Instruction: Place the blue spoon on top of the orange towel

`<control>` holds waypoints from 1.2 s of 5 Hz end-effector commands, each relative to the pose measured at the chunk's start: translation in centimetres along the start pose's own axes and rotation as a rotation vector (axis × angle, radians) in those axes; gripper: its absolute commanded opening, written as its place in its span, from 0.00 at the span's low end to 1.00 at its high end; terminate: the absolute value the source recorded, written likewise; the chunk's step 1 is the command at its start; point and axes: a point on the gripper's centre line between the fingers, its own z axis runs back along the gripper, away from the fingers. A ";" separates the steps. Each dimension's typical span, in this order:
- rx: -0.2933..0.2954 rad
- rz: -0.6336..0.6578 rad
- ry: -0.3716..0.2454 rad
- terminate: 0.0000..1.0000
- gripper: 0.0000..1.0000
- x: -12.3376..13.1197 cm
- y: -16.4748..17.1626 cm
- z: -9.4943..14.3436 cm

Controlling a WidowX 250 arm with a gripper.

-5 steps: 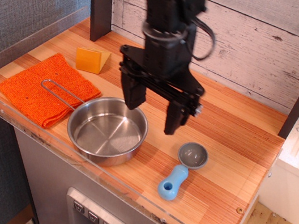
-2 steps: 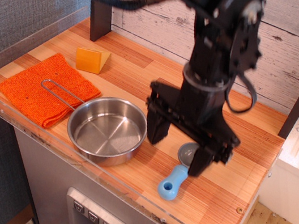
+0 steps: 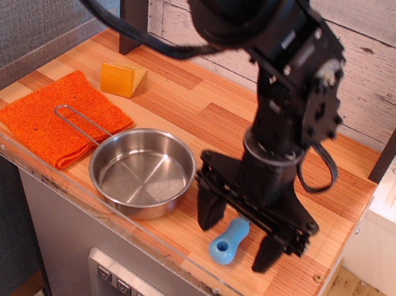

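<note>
- Closest to the camera is the clear acrylic lip point(image 3: 165, 253) running along the front edge of the striped wooden tabletop point(image 3: 190, 105).
- Right behind it lies the little blue spoon point(image 3: 229, 241), the toy one with a chunky light-blue plastic handle and a hole at the near end. Only the handle shows; the grey bowl end is hidden under the arm.
- The black robot gripper point(image 3: 238, 233) is down low over the spoon with its jaws spread wide, one finger on each side of the handle. The left-hand finger point(image 3: 210, 209) sits between the spoon and the pan, the other one point(image 3: 268, 255) is out toward the table's right edge. Can't tell if the tips actually touch the wood or the spoon, but nothing is gripped.
- Just left of that is the round stainless steel pan point(image 3: 142, 170), sitting upright, its thin wire handle point(image 3: 77, 121) reaching out over the towel.
- The bright orange knitted towel point(image 3: 59, 121) lies flat at the left front of the table, well apart from the spoon, with the pan in between.
- Behind the towel is a small yellow-orange wedge block point(image 3: 121, 80).
- At the very back is a whitewashed plank wall point(image 3: 390, 89).
</note>
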 end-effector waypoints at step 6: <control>0.007 -0.007 -0.227 0.00 0.00 -0.1 3.6 7.8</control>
